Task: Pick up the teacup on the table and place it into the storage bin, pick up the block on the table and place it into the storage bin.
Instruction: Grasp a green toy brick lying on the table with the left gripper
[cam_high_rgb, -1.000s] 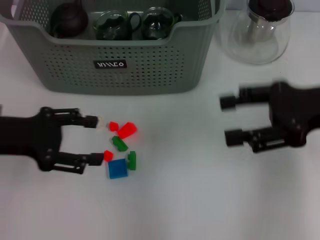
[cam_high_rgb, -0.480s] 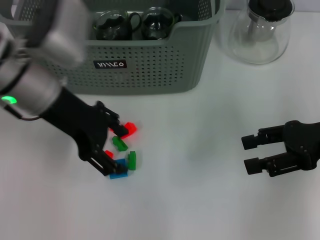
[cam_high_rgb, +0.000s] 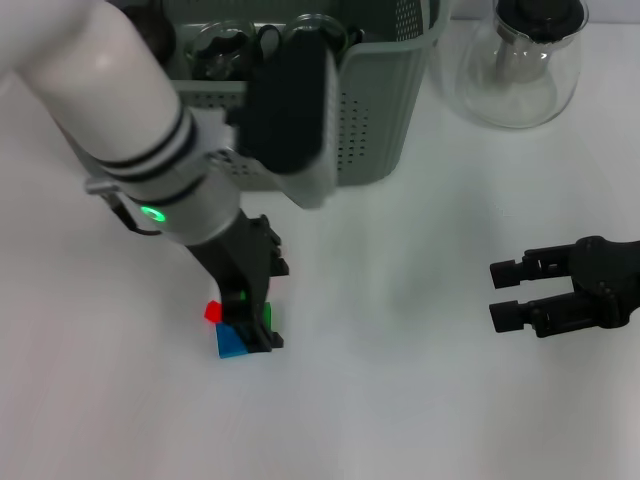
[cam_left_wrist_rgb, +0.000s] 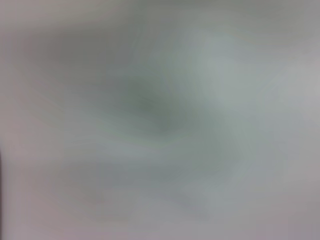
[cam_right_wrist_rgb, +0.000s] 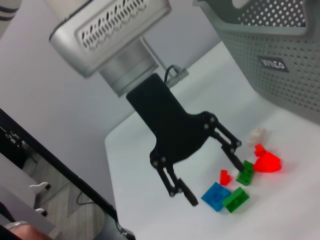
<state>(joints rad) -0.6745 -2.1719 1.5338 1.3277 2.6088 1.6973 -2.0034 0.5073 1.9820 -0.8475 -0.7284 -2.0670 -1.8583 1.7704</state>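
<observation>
Several blocks (cam_right_wrist_rgb: 240, 182) seemingly under left claw (cam_right_wrist_rgb: 212, 167)

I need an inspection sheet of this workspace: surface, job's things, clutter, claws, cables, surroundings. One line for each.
Surface: white table, no spills seen.
Job's things: storage bin at the far side with dark glass cups inside; loose blocks, a blue block, green blocks, red blocks, on the table in front of it.
Clutter: glass teapot beside the bin.
Claws: left claw open, lowered over the blocks, holding nothing; right claw open, apart at the right, idle.
Cables: a short cable at the left wrist.
Surroundings: floor past the table edge.
</observation>
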